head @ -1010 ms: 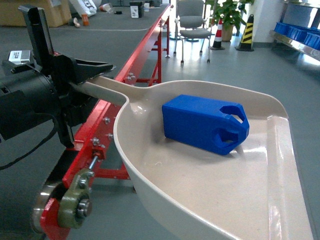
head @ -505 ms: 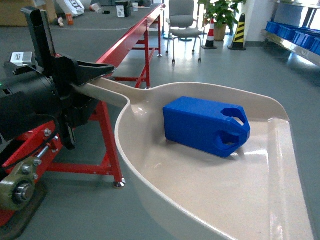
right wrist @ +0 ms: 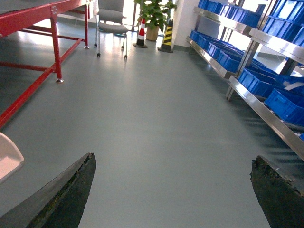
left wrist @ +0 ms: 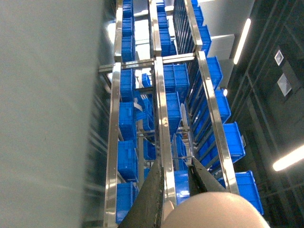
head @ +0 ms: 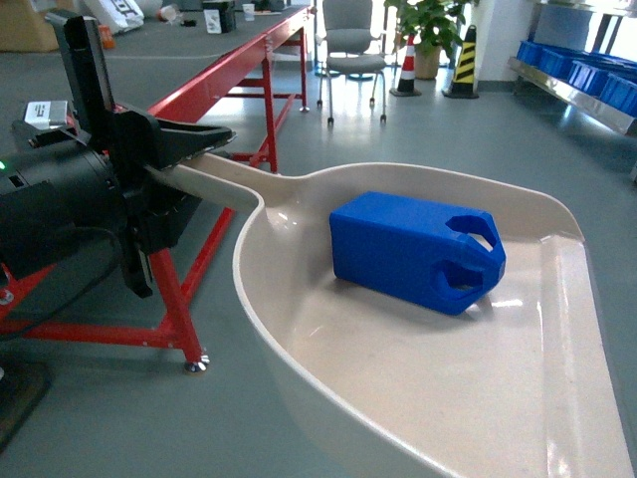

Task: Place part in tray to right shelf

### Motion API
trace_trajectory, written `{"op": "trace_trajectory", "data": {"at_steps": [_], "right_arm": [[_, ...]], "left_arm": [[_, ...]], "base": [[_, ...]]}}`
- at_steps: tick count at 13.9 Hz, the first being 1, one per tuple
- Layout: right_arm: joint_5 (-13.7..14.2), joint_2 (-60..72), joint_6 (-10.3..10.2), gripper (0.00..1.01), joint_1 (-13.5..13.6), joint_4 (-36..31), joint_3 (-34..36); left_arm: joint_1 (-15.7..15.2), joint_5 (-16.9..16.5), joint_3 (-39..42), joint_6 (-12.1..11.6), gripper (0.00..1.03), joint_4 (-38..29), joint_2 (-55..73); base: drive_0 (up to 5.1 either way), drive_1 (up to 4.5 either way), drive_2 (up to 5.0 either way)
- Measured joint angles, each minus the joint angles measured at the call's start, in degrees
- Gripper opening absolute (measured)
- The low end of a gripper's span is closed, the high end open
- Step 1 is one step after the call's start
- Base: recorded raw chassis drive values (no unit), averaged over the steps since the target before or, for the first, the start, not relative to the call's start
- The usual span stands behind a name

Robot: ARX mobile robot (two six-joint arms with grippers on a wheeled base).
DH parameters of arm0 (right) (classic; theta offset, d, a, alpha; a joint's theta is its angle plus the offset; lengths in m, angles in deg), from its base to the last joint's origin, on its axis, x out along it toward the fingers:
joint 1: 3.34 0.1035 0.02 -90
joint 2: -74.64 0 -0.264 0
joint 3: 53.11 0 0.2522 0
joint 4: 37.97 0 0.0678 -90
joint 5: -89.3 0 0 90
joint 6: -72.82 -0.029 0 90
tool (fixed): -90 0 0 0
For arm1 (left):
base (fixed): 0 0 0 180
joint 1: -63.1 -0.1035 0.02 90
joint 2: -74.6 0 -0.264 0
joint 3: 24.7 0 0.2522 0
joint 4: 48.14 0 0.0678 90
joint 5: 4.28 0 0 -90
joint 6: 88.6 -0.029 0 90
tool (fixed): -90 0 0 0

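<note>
Left gripper [head: 189,149]: we saw it at the left of the head view, black jaws pinched on the tray's handle, holding the tray off the floor.
Tray [head: 418,398]: cream scoop, it filled the lower right of the head view, with the handle running up-left into the gripper; its rounded end [left wrist: 216,211] showed at the bottom of the left wrist view.
Part [head: 413,249]: the blue block lay on its side inside the tray, touching the bottom, lug end toward the right lip.
Red frame [head: 214,80]: long, on legs, behind the left arm.
Chair [head: 348,40]: grey, far back, by a striped cone.
Right gripper [right wrist: 173,190]: jaws spread wide, nothing between them, only grey floor.
Right shelf [right wrist: 266,111]: steel racks with blue crates [right wrist: 289,102] along the right wall, well apart from the tray.
</note>
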Motion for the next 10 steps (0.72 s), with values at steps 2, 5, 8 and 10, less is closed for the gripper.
{"op": "trace_trajectory", "data": {"at_steps": [2,5,8,10], "right_arm": [[0.0,0.0,0.0,0.98,0.0,0.0,0.0],[0.3,0.0,0.0,0.98,0.0,0.2,0.0],[0.2,-0.2,0.0,0.98,0.0,-0.1,0.0],[0.2,0.0,0.0,0.98,0.0,0.0,0.0]], "left_arm": [[-0.2,0.2,0.0,0.0,0.13,0.2,0.0],[0.7,-0.6,0.0,0.0,0.13,0.2,0.0],[0.0,-0.2,0.0,0.0,0.13,-0.1,0.0],[-0.2,-0.2,0.0,0.0,0.13,0.2,0.0]], "base": [[5.1,-2.33,-2.3],[0.0,0.0,0.0],[0.2,3.73,-3.3],[0.0,4.35,-4.3]]}}
